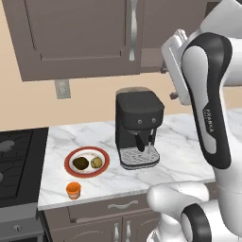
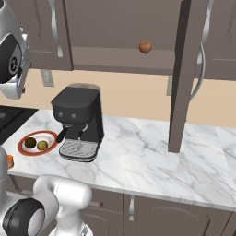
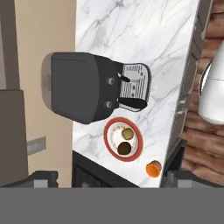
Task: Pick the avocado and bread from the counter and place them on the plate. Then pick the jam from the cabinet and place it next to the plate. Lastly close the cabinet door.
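Observation:
The red-rimmed plate point(image 1: 72, 156) point(image 2: 23, 148) point(image 3: 109, 131) lies on the white marble counter point(image 1: 184, 146) left of a coffee machine. On it rest the dark avocado point(image 1: 81, 163) point(image 2: 30, 142) point(image 3: 124, 148) and the tan bread point(image 1: 96, 162) point(image 2: 42, 145) point(image 3: 127, 132), side by side. The orange jam point(image 1: 73, 189) point(image 3: 153, 169) stands on the counter close to the plate, near the front edge. My gripper point(image 3: 113, 180) is open and holds nothing, high above the counter and looking down on the plate. One door point(image 2: 184, 73) of the upper cabinet point(image 1: 80, 33) stands open, seen edge-on.
A black coffee machine point(image 1: 138, 127) point(image 2: 78, 120) point(image 3: 83, 87) stands right of the plate. A stove point(image 1: 14, 156) borders the counter on the left. A reddish-brown ball point(image 2: 145, 46) sits inside the open cabinet. My arm point(image 1: 208, 108) rises at the counter's right.

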Robot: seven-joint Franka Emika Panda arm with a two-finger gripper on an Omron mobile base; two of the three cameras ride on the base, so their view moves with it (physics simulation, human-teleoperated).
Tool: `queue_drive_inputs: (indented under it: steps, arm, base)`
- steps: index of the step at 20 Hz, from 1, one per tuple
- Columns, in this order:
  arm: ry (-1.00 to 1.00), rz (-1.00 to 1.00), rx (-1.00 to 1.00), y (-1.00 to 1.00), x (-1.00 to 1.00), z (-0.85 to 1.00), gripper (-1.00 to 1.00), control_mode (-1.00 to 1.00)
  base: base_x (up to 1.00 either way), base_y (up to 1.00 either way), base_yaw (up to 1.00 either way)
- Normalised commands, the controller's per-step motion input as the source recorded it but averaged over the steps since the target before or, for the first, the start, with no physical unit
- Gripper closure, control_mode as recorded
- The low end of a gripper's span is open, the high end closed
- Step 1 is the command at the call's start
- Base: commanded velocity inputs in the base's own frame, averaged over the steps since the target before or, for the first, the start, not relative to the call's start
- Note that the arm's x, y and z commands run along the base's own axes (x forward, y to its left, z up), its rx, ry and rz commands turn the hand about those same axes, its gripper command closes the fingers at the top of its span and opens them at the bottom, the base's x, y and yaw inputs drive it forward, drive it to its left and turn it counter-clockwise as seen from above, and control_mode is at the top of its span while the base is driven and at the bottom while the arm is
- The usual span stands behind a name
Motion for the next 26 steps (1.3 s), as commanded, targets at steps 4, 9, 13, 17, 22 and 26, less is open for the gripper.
queue_drive_inputs:
  steps: [4, 9, 13, 17, 22, 26]
  arm:
    - [0.0, 0.01, -0.05, -0.27, -0.24, -0.33, -1.0, -1.0]
    - [0.0, 0.04, -0.05, -0.34, -0.31, -0.38, -1.0, -1.0]
    - [0.0, 0.02, -0.05, -0.25, -0.23, -0.34, -1.0, -1.0]
    - [0.0, 0.01, -0.03, -0.18, -0.14, -0.28, -1.0, -1.0]
    - [0.0, 0.02, -0.03, -0.17, -0.1, -0.25, -1.0, -1.0]
    - [0.0, 0.03, -0.03, -0.21, -0.07, -0.24, -1.0, -1.0]
  base:
    - [0.0, 0.0, 0.0]
    - [0.0, 0.0, 0.0]
    - [0.0, 0.0, 0.0]
    - [0.0, 0.0, 0.0]
    - [0.0, 0.0, 0.0]
    - [0.0, 0.0, 0.0]
